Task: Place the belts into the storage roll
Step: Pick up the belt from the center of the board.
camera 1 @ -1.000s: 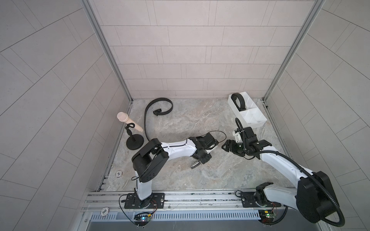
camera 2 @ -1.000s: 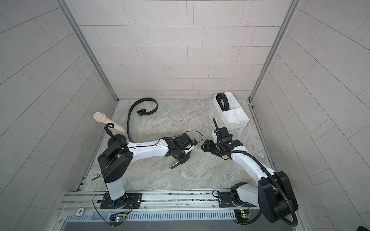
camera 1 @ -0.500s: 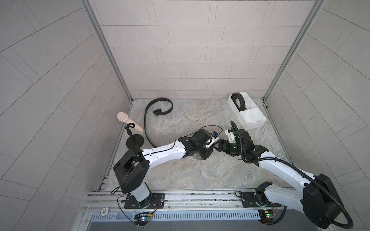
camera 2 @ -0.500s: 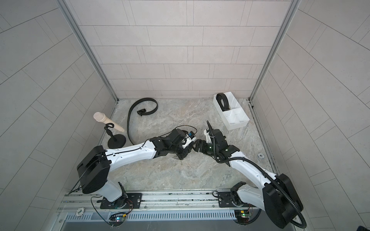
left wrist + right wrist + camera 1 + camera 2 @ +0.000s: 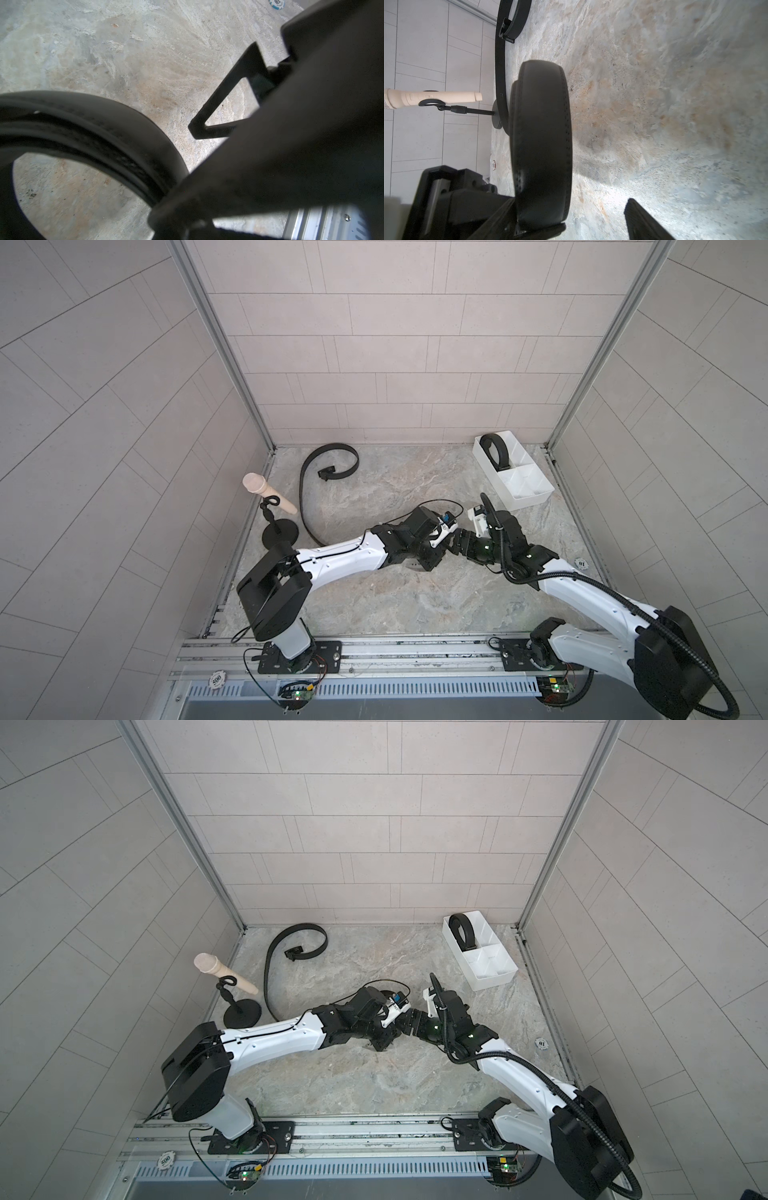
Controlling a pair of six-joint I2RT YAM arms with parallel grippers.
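near centre, outstretched left arm tool clamps coiled belt.

Left arm: extended forward from its base and angled toward the right arm; forearm low and near level.
Left claw: clamped on a coiled belt.
Right arm: extended forward with the elbow bent, angled toward the left arm.
Right claw: jaws wide apart, facing the left claw, tips just beside it; both fingers visible in the right wrist view.
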